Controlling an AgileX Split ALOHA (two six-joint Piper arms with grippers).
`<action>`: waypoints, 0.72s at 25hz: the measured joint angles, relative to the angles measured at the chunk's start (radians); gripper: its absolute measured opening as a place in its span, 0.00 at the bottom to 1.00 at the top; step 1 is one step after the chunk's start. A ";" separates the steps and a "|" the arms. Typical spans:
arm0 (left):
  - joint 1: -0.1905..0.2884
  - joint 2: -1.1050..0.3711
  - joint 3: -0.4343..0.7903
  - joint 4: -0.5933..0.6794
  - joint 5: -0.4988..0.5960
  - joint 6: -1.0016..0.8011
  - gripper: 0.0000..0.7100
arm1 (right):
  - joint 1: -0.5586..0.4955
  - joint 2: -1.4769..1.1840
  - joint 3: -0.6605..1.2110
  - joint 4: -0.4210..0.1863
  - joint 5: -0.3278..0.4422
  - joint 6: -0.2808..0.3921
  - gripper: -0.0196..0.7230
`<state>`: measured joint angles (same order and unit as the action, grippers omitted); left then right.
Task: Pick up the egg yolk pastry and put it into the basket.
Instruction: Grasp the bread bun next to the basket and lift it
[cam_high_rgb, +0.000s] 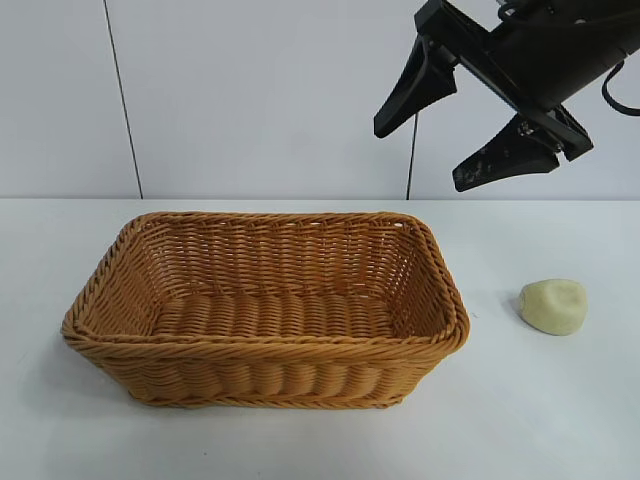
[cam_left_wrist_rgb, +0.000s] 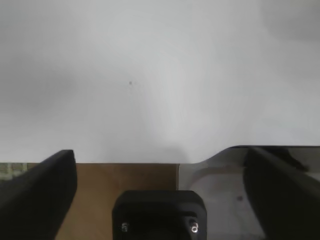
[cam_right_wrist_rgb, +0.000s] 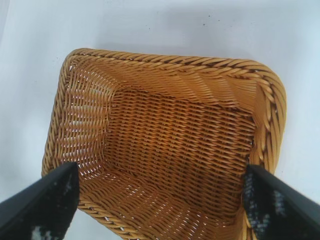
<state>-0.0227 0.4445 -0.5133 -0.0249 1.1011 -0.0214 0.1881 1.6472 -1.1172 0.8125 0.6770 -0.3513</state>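
- Right gripper (cam_high_rgb: 465, 125): hangs high above the far right corner of the basket (cam_high_rgb: 440, 285), pointing down and inward. Jaws stand wide apart with nothing between them.
- Its wrist view looks straight into the basket interior, which holds nothing.
- Left gripper (cam_left_wrist_rgb: 160, 195): not visible in the exterior view. Its own wrist view shows both fingers spread wide, nothing held, and only bare white table (cam_left_wrist_rgb: 150, 75) and a table edge beneath.
- Egg yolk pastry (cam_high_rgb: 553, 305): lying on the table to the right of the basket, well apart from its wall and below and to the right of the right gripper. Untouched; the pick has not begun.
- Risk, judged: the right gripper is aimed at the basket, not the pastry. A straight descent would meet wicker rim or an empty interior; it must first shift outward over the pastry.
- Risk, judged: the pastry is a rounded, soft-looking lump. An off-centre closure could roll it away; an over-firm one could dent or crumble it.
- Risk, judged: carrying it low could clip the braided rim and shift the basket.
- Count: one basket, one egg yolk pastry, two grippers, one of them seen only in its own wrist view.
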 joint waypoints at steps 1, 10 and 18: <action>0.000 -0.031 0.012 -0.011 -0.013 0.000 0.98 | 0.000 0.000 0.000 0.000 0.000 0.000 0.85; 0.000 -0.301 0.020 -0.030 -0.032 0.004 0.98 | 0.000 0.000 0.000 0.000 0.000 0.000 0.85; 0.000 -0.450 0.022 -0.032 -0.033 0.004 0.98 | -0.018 0.000 -0.001 -0.079 0.008 0.019 0.85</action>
<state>-0.0227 -0.0055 -0.4912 -0.0573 1.0680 -0.0176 0.1705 1.6472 -1.1183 0.7336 0.6855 -0.3328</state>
